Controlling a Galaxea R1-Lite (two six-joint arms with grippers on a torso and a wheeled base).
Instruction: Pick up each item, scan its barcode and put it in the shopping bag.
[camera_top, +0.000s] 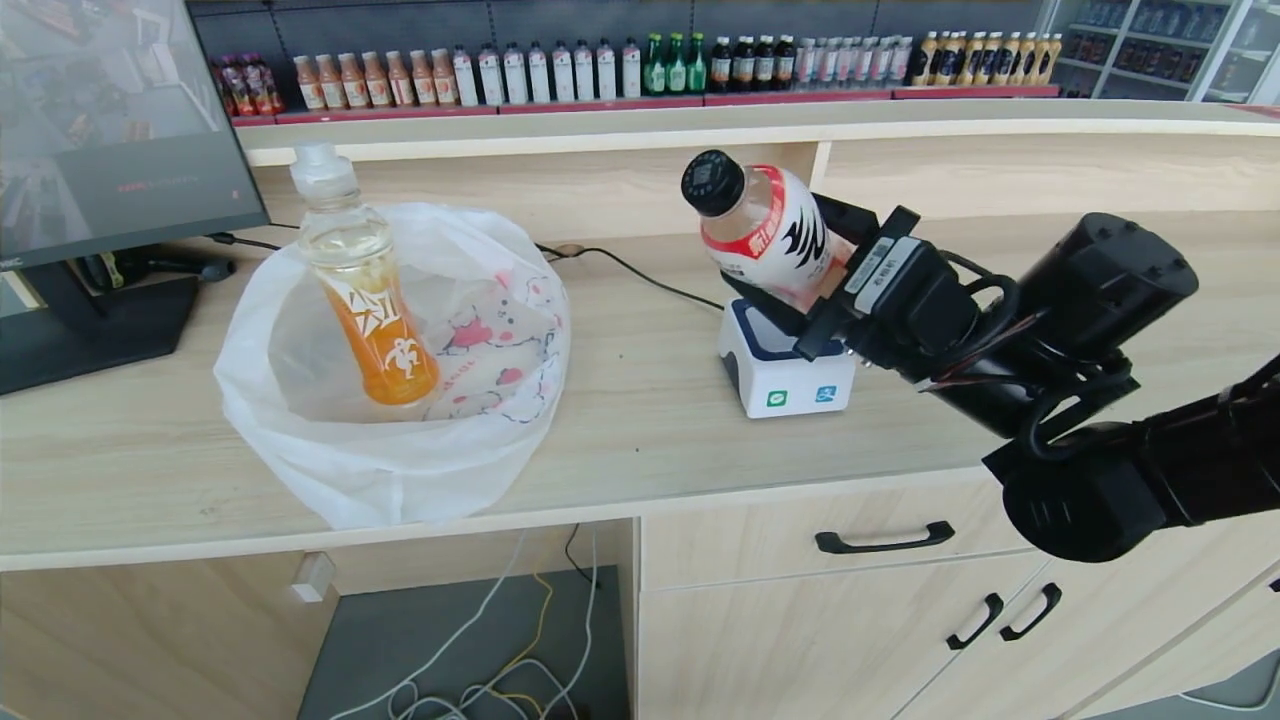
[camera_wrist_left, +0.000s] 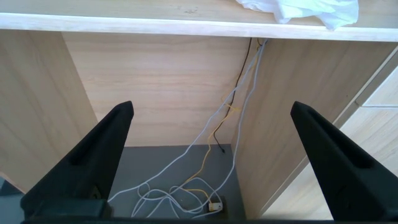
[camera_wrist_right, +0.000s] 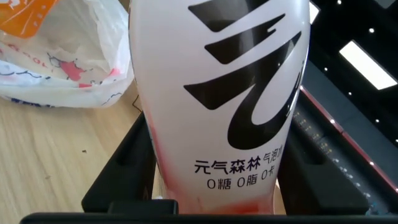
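My right gripper (camera_top: 810, 285) is shut on a white bottle (camera_top: 770, 232) with a red-and-black label and a black cap, holding it tilted just above the small white barcode scanner (camera_top: 785, 375) on the counter. The right wrist view has the same white bottle (camera_wrist_right: 217, 93) up close between the black fingers (camera_wrist_right: 121, 168). To the left, a white plastic shopping bag (camera_top: 390, 370) stands open on the counter, and an orange drink bottle (camera_top: 362, 285) stands upright inside it. My left gripper (camera_wrist_left: 211, 162) hangs open in front of the counter, pointing into the cabinet recess with cables on the floor.
A monitor (camera_top: 110, 130) on a black stand sits at the counter's left end. A black cable (camera_top: 640, 275) runs behind the bag toward the scanner. A raised ledge (camera_top: 700, 125) backs the counter, with shelves of bottles beyond. Drawers with black handles (camera_top: 885, 540) lie below.
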